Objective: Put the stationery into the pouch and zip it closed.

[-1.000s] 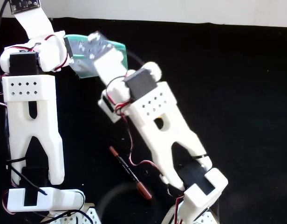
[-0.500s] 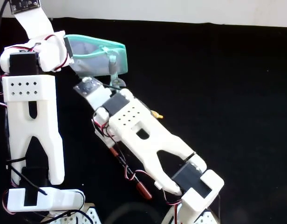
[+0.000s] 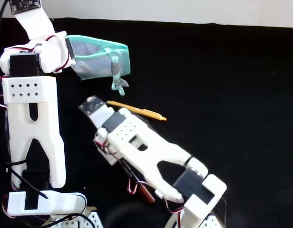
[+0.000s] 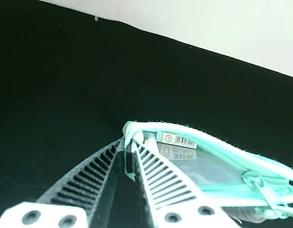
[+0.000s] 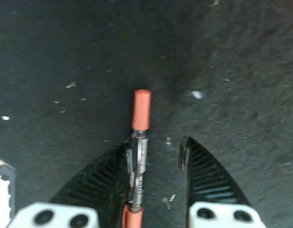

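In the high view the red pen [image 3: 147,194] lies mostly under the right arm [image 3: 151,152], with only its lower end showing. That arm also covers the right jaws. The left arm's wrist [image 3: 51,50] hides the end of the pouch [image 3: 96,57] gripped by the left jaws. In the left wrist view the pouch runs off the edge, and a white tag with barcodes shows behind its clear panel. In the right wrist view the pen's near end is cut off.

Yellow pen [image 3: 137,110] lies near the mint pouch [image 3: 101,57].
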